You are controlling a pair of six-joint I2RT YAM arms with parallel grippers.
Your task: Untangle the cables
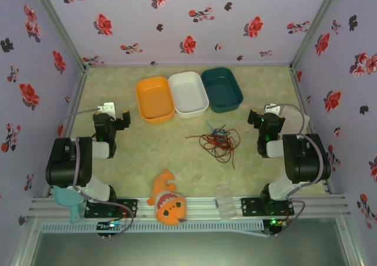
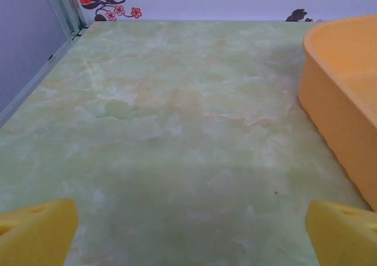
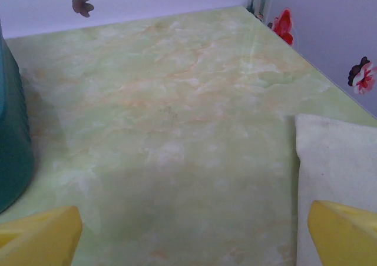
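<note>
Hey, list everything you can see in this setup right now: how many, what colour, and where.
orange bin: one, orange; far middle of the table, leftmost of three
white bin: one, white; between the other two bins
teal bin: one, teal; rightmost
cables: one tangle, mostly red with light blue and dark strands; right of centre, in front of the bins
fish toy: one, orange; near edge, between the arm bases
cup: one, teal; near left corner
cloth: one, off-white; right side
table: one, green-beige marbled
walls: lilac, red flowers
left gripper: yellow fingers, open; beside the orange bin
right gripper: yellow fingers, open; between the teal bin and the cloth
</note>
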